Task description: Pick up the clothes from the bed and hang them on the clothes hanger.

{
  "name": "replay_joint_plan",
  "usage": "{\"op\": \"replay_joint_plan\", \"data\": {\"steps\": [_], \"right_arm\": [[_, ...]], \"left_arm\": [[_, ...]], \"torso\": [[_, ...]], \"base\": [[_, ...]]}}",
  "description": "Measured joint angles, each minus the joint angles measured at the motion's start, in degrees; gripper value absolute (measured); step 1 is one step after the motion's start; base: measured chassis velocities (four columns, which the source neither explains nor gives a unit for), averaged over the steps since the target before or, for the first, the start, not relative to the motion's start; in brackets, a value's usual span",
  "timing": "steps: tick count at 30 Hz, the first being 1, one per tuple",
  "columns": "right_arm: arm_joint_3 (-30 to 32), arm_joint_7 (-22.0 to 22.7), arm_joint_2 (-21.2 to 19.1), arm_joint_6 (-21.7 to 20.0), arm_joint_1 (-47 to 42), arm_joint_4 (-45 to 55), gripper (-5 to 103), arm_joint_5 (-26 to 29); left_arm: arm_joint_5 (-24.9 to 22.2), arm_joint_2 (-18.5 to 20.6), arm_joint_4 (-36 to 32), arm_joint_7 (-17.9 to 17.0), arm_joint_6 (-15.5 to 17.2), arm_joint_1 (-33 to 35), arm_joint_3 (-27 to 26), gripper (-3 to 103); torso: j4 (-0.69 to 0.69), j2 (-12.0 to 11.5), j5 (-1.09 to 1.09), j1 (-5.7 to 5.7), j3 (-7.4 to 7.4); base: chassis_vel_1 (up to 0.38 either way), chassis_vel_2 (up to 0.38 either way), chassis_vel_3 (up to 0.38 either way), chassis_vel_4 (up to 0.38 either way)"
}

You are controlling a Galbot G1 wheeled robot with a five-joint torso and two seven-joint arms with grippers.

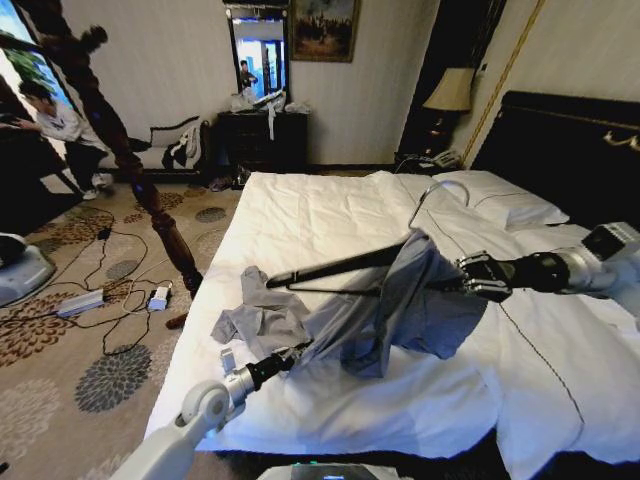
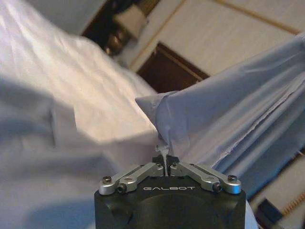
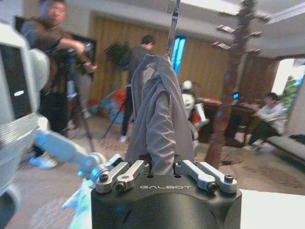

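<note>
A black clothes hanger (image 1: 335,265) is held slanted above the white bed (image 1: 300,215), its silver hook (image 1: 432,193) pointing toward the pillows. The clothes, a light blue-grey shirt (image 1: 400,305), drape over the hanger's right shoulder and trail onto the duvet at the left. My right gripper (image 1: 478,277) is shut on the hanger's shirt-covered end; in the right wrist view the shirt (image 3: 155,114) rises from the right gripper (image 3: 162,168) with the hook (image 3: 172,24) above. My left gripper (image 1: 297,352) is shut on the shirt's loose side, which the left wrist view shows as a fold of shirt (image 2: 224,119) pinched by the left gripper (image 2: 163,164).
A tall dark turned-wood pole (image 1: 135,165) leans left of the bed, above carpet strewn with cables and a power strip (image 1: 80,302). White pillows (image 1: 505,200) lie against the black headboard (image 1: 570,140). A dresser with mirror (image 1: 262,135) stands at the far wall.
</note>
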Motion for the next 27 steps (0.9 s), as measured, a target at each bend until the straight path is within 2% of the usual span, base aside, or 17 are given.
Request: {"op": "replay_joint_plan", "data": {"steps": [3,4,6,12,18,22,23,27], "right_arm": [[-0.3,5.5,0.4,0.6,-0.4,0.2,16,1.5],[-0.3,5.5,0.4,0.6,-0.4,0.2,16,1.5],[-0.5,8.4,0.9,1.2,-0.7,0.6,16,2.0],[-0.6,9.2,1.4,1.4,-1.0,1.5,16,2.0],[-1.0,9.1,2.2,1.7,-1.6,2.7,16,0.4],[-1.6,9.0,3.1,1.9,-1.9,3.6,16,-2.2],[-1.6,9.0,3.1,1.9,-1.9,3.6,16,-2.2],[-2.4,8.7,4.0,2.0,-2.0,3.8,16,-5.4]], "left_arm": [[-2.4,-0.2,-2.1,-0.1,-0.1,-0.2,-4.9,0],[-2.4,-0.2,-2.1,-0.1,-0.1,-0.2,-4.9,0],[-4.1,-0.1,-3.7,-0.1,-0.1,-0.2,-8.7,0],[-6.1,0.3,-5.3,-0.3,-0.1,-0.9,-12.4,0],[-12.2,2.0,-5.7,-2.7,-0.1,-5.2,-16.4,0],[-17.6,5.9,-4.8,-5.7,-0.1,-11.5,-17.4,0],[-17.6,5.9,-4.8,-5.7,-0.1,-11.5,-17.4,0],[-21.0,10.5,-4.1,-7.9,-0.1,-17.9,-14.9,0]], "torso": [[0.00,0.0,0.00,0.00,0.00],[0.00,0.0,0.00,0.00,0.00],[0.00,0.0,0.00,0.00,0.00],[0.00,0.0,0.00,0.00,0.00],[0.00,0.0,0.00,0.00,0.00],[0.00,0.0,-0.01,0.00,0.00],[0.00,0.0,-0.01,0.00,0.00],[-0.01,0.0,0.00,0.01,0.01]], "base": [[0.000,0.000,0.000,0.000],[0.000,0.000,0.000,0.000],[0.000,0.000,0.000,0.000],[0.000,0.000,0.000,0.000],[0.000,0.000,0.000,0.000],[0.000,0.000,0.000,0.000],[0.000,0.000,0.000,0.000],[0.000,0.000,0.000,0.000]]}}
